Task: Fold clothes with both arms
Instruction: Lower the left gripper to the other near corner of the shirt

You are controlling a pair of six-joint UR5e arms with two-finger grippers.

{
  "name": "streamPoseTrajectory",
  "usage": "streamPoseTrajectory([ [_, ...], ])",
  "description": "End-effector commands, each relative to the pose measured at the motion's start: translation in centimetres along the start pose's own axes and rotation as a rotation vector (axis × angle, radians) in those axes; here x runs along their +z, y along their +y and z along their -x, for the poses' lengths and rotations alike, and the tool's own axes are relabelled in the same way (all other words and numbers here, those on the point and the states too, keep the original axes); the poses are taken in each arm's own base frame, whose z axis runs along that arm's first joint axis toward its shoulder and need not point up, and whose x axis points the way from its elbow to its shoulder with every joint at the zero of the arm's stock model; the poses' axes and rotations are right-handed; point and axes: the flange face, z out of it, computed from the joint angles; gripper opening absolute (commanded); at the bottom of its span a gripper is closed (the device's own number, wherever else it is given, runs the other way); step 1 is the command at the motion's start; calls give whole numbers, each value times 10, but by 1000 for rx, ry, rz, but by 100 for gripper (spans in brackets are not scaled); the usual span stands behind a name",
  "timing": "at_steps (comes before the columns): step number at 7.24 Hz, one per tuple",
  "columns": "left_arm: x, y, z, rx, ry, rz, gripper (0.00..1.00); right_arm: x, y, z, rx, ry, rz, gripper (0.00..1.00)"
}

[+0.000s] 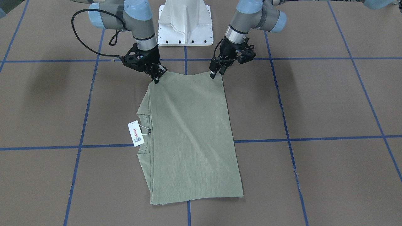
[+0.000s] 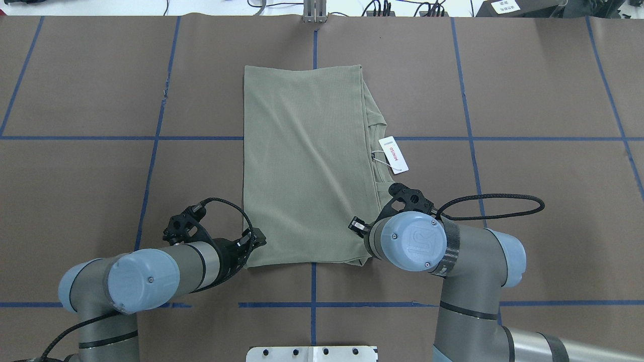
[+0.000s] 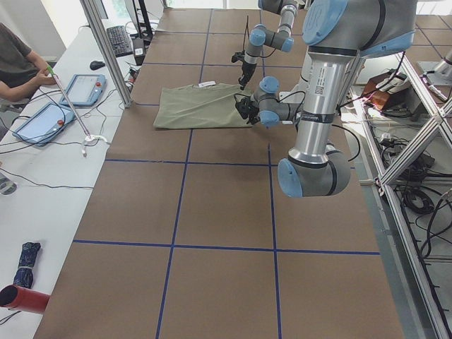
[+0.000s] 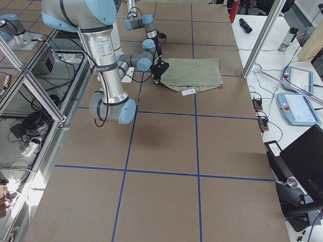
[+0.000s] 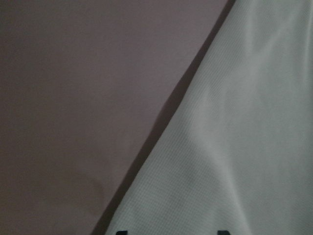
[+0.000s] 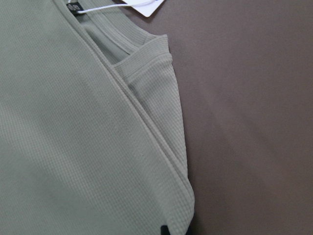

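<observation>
**Shirt folded long-ways, both claws at the near corners**

Looking at a big brown counter (image 2: 80, 201) taped off into blue squares. Smack in the middle of it: one sage-green shirt (image 2: 302, 166), folded into a long rectangle and lying flat. Short edge toward the robot's base, layered edges and neck opening toward the robot's right.

Next down in size, the left arm (image 2: 146, 276) and the right arm (image 2: 453, 251), each reaching in low to one corner of that near edge. Slight sag in the hem between the two corners.

For the left claw (image 1: 217, 74): parked right at its corner, tips spread apart over the cloth and not pinching, going by the wrist view. For the right claw (image 1: 157, 79): pinched together on the other corner, right on the stacked layers, as far as the front view shows.

Smallest bit: a white tag (image 2: 393, 155) with red lettering, on a thin string from the neck, resting on bare counter just beside the shirt.
</observation>
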Motion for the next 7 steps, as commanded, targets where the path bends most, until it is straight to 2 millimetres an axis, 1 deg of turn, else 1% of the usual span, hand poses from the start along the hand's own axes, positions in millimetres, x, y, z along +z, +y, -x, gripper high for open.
streamPoseTrajectory([
  [1, 2, 4, 7, 5, -12, 2, 67, 0, 0, 0, 0, -1, -2, 0],
  [2, 2, 6, 3, 11, -39, -11, 67, 0, 0, 0, 0, -1, -2, 0],
  [3, -4, 9, -2, 20, -62, -20, 67, 0, 1, 0, -1, -1, -1, 0],
  [4, -3, 9, 0, 22, -67, -21, 67, -1, 1, 1, -1, -2, 1, 0],
  [5, -8, 10, -5, 21, -60, -18, 67, -1, 0, 1, 0, -2, 0, 0],
  [6, -8, 9, -1, 22, -67, -21, 66, -1, 1, 1, -1, -2, 1, 0],
  [7, -7, 9, -2, 23, -68, -23, 63, -1, 2, 1, -1, -1, 3, 0],
])
